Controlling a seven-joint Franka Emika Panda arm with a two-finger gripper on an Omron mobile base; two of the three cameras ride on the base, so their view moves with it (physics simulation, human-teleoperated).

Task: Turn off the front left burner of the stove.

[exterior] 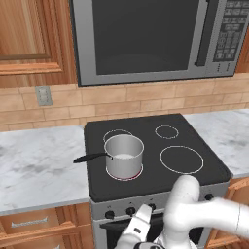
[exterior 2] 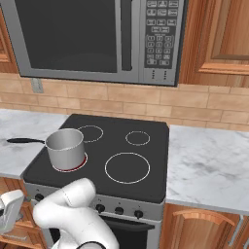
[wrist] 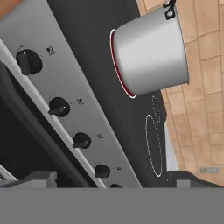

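The stove [exterior: 209, 168] is a black glass cooktop with a stainless front panel [wrist: 65, 81] carrying a row of small black knobs [wrist: 59, 106]. A steel pot [exterior: 124, 155] with a black handle stands on the front left burner [exterior: 127, 177], whose red glow shows as a thin arc under the pot's base [wrist: 124, 85]. Low in front of the panel, my gripper [wrist: 116, 183] faces the knobs from a short distance. It is open, its dark fingertips [wrist: 41, 178] far apart with nothing between them. The hand view is rolled, so the panel runs diagonally.
A steel microwave [exterior: 151, 39] hangs above the stove. Grey marble counters [exterior: 39, 165] flank the stove on both sides. The larger white-outlined circle [exterior: 181, 159] is front right, with smaller rings [exterior: 166, 132] behind. The dark oven door sits just below the knobs.
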